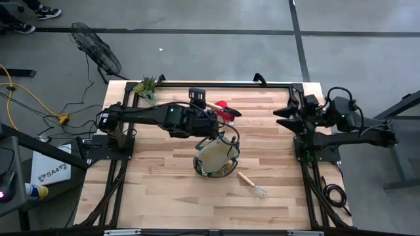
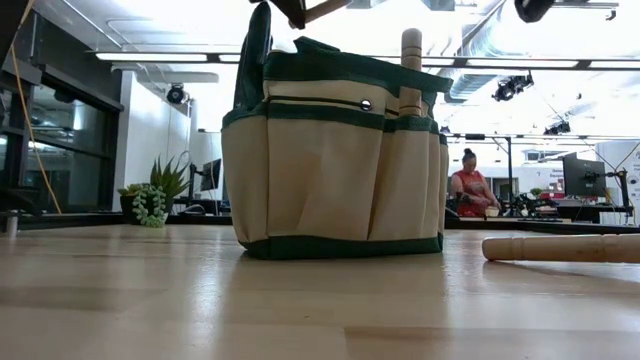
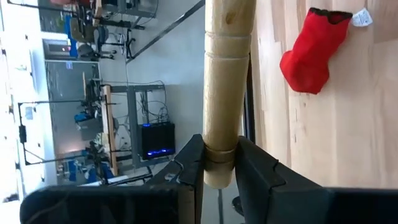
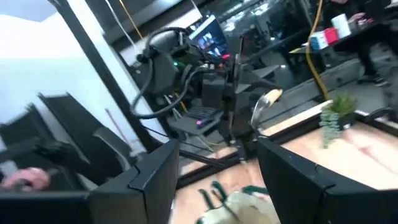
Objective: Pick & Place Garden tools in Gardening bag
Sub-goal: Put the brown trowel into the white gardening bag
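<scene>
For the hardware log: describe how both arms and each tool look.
Both arms are dark, jointed and boxy. The left arm shows a small green light. The left tool has two flat, angular black fingers. The right tool has matching broad dark fingers; black cables trail from the right arm.

The only lettering that can be made out is on a white box [image 1: 51,172] standing on the floor beside the table's left edge in the high view, where dark characters looking like "SA4" are printed, though the rest of the mark is too small to tell. A small white tag [image 3: 362,18] on the red glove [image 3: 311,50] in the left wrist view carries nothing legible. The monitor screens in the room behind the table show only unreadable glow.
</scene>
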You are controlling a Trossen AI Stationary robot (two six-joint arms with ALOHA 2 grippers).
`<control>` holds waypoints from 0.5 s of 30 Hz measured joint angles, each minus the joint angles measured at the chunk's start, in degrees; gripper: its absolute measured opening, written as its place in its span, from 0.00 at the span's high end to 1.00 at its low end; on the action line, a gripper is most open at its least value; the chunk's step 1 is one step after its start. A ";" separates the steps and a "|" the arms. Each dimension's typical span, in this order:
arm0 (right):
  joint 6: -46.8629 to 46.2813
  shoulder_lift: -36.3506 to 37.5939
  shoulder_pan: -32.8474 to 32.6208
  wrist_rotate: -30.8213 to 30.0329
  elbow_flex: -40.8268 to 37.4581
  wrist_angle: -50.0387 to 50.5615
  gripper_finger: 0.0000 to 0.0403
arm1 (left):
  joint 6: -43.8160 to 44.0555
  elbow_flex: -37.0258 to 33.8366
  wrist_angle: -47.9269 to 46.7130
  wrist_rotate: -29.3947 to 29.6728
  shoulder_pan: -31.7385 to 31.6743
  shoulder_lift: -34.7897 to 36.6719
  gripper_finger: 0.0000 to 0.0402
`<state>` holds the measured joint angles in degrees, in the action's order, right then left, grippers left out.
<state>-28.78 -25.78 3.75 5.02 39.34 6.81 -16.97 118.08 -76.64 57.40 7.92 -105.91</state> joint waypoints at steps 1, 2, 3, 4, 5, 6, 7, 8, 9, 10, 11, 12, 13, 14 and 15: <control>1.07 -1.55 0.00 -0.52 1.21 0.09 0.48 | -0.78 0.00 0.00 0.03 0.00 0.00 0.86; 2.22 -3.09 -0.02 -0.94 2.44 0.31 0.48 | -1.60 0.00 0.00 0.20 -0.01 0.00 0.86; 3.39 -4.60 -0.02 -1.57 3.73 0.78 0.48 | -2.60 0.00 -0.01 0.24 -0.02 0.00 0.86; 4.49 -6.14 0.00 -2.31 5.03 1.04 0.48 | -3.72 0.00 -0.07 0.23 -0.02 0.00 0.86; 5.33 -7.85 -0.02 -3.14 6.50 1.61 0.48 | -4.86 0.00 -0.22 0.23 -0.02 0.00 0.86; 6.25 -9.55 -0.01 -3.99 8.06 2.68 0.48 | -6.08 0.00 -0.39 0.23 -0.02 0.00 0.86; 7.11 -11.23 -0.01 -4.90 9.59 4.01 0.48 | -7.27 0.00 -0.44 0.23 -0.02 0.00 0.86; 7.90 -12.90 0.00 -5.67 11.18 5.46 0.48 | -8.40 0.00 -0.42 0.23 -0.02 0.00 0.86; 8.44 -14.60 -0.01 -6.42 12.77 6.89 0.48 | -9.39 -0.02 -0.45 0.23 -0.02 0.00 0.86; 9.00 -16.17 0.00 -7.13 14.31 8.37 0.48 | -10.41 -0.02 -0.46 0.23 -0.02 0.00 0.86; 9.36 -17.54 0.00 -7.85 15.85 10.32 0.48 | -11.37 -0.02 -0.51 0.23 -0.02 0.00 0.86; 9.54 -19.05 -0.02 -8.68 17.33 12.20 0.48 | -12.32 -0.02 -0.72 0.25 -0.02 0.00 0.86; 9.56 -20.54 0.00 -9.43 18.80 13.63 0.48 | -13.35 -0.02 -1.14 0.25 -0.02 0.00 0.86; 9.42 -21.95 0.00 -10.10 20.29 14.76 0.48 | -14.33 -0.02 -1.68 0.25 -0.02 0.00 0.86; 9.23 -23.33 0.00 -10.75 21.56 16.22 0.48 | -15.13 -0.02 -2.15 0.27 -0.02 0.00 0.86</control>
<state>-19.54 -49.11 3.75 -5.72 60.90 23.03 -32.10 118.06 -78.79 57.67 7.90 -105.91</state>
